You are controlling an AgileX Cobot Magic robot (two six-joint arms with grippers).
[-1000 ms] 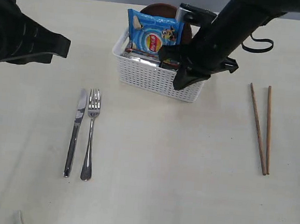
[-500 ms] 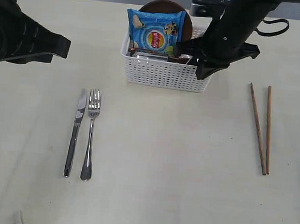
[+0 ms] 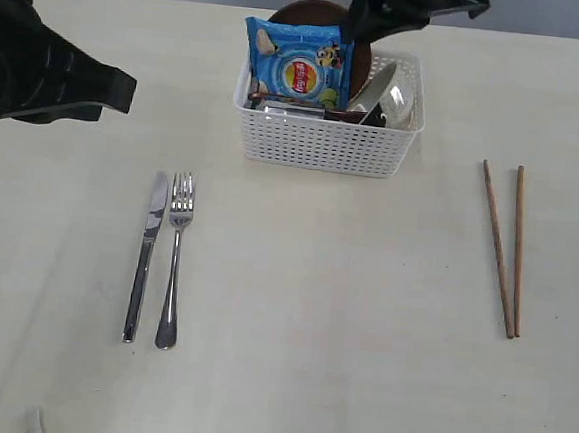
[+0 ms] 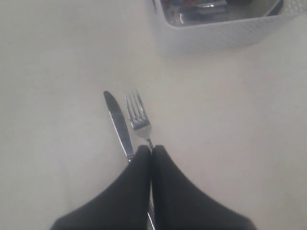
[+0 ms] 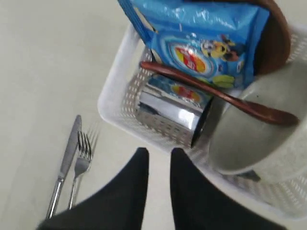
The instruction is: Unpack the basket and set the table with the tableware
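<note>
The white basket [image 3: 315,143] stands at the back of the table [image 3: 323,299]. Inside it are the brown plate [image 5: 276,33], the cream bowl [image 5: 259,134], the steel mug [image 5: 170,112] lying on its side and the wooden spoon [image 5: 216,93], which rests across them. The knife [image 3: 146,250] and fork [image 3: 174,258] lie side by side at front left, and two chopsticks [image 3: 503,248] lie at right. My right gripper [image 5: 159,152] hovers above the basket, open and empty. My left gripper [image 4: 151,148] is shut, empty, above the fork's handle.
A blue snack bag [image 3: 300,62] leans upright in the basket in front of the plate. The left arm [image 3: 50,72] hangs over the table's left side. The right arm [image 3: 417,4] is at the back edge, behind the basket.
The basket swung round and slid right, then stayed square. The right arm rose off it and drew back toward the far edge. Its jaws went from shut to open.
</note>
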